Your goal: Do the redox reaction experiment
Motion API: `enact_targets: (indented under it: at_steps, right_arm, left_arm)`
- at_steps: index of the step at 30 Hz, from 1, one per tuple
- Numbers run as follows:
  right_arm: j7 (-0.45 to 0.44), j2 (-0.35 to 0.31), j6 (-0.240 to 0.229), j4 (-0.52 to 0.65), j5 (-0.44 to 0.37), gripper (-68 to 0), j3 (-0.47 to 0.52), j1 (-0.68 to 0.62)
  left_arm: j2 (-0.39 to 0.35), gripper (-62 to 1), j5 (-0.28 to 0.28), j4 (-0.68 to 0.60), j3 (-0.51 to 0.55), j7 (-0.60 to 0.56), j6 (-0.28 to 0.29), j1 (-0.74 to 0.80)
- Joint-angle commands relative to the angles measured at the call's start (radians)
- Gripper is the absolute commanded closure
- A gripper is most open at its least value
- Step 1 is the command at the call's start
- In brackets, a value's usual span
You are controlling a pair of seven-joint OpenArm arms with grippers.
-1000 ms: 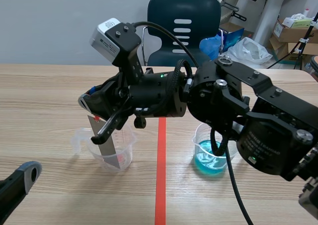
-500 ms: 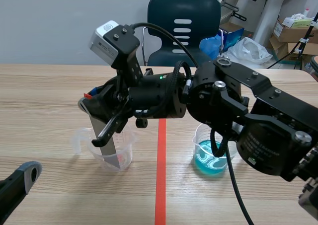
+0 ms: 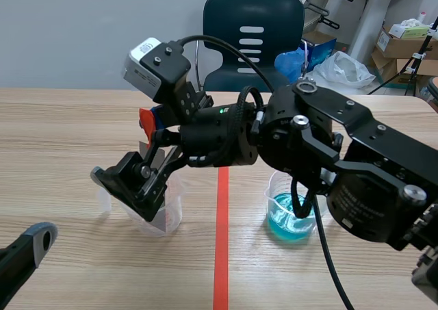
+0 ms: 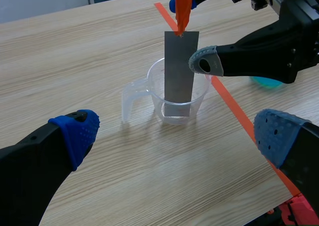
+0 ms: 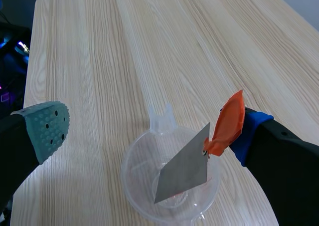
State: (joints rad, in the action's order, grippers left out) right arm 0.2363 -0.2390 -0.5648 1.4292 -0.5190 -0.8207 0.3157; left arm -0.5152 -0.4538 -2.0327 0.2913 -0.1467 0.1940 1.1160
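A clear plastic beaker (image 3: 161, 211) stands left of the tape line, with a grey metal strip (image 4: 179, 71) upright inside it. An orange tag (image 3: 146, 121) sits at the strip's top. My right gripper (image 3: 133, 152) reaches across from the right and stands open around the strip. Its blue-padded finger (image 5: 251, 128) touches the tag, and its grey-green pad (image 5: 47, 128) is well apart. In the right wrist view the strip (image 5: 184, 171) leans in the beaker (image 5: 144, 196). My left gripper (image 4: 177, 136) is open, well above the table, just before the beaker (image 4: 177, 94). A second beaker with blue liquid (image 3: 291, 214) stands right of the line.
An orange-red tape line (image 3: 221, 255) runs down the middle of the wooden table. The right arm's body (image 3: 356, 173) hangs over the blue beaker. A dark chair (image 3: 253, 29) stands behind the table, with boxes and bags at the back right.
My right gripper has opened: its grey-padded finger swung down and left off the strip. The strip now stands in the clear beaker, tag still against the blue pad. The left arm kept still.
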Motion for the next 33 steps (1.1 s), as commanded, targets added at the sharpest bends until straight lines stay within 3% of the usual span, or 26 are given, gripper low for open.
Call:
enact_targets:
  at_steps: [1, 33]
  right_arm:
    - [-0.014, 0.001, 0.0, 0.004, -0.003, -62.4, -0.003, 0.016]
    - [-0.015, 0.001, 0.0, 0.004, 0.019, -62.4, -0.003, 0.016]
  left_arm:
    - [0.007, -62.3, -0.006, -0.021, 0.003, -0.014, 0.003, -0.003]
    - [0.007, -62.3, -0.006, -0.021, 0.003, -0.014, 0.003, -0.003]
